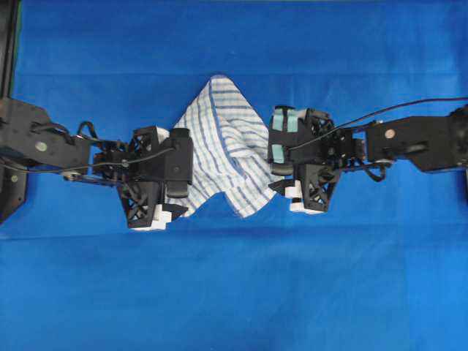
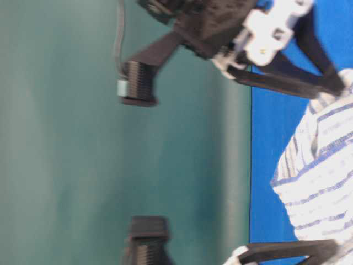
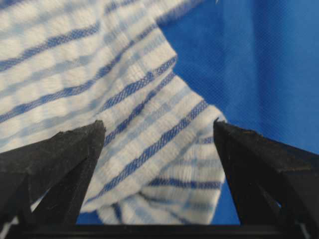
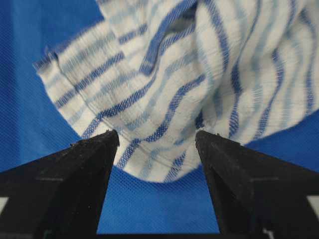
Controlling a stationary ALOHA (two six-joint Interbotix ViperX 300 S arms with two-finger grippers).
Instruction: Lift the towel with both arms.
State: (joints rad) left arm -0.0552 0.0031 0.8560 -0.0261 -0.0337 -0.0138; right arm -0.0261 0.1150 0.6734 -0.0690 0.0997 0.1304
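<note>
Straddling towel (image 3: 149, 149), both tools agape

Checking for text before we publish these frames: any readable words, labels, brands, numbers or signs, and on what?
None can be read in any view.
Towel: only blue and grey stripes, no tag or print showing.
Tablecloth: plain blue, no marks.
Left hand and right hand: bare black fingers, no lettering.
White blocks on the arms: blurred, nothing legible.

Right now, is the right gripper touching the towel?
Cannot tell. In the right wrist view the right gripper has open jaws straddling the towel edge, but no view shows contact or gap plainly.
</note>
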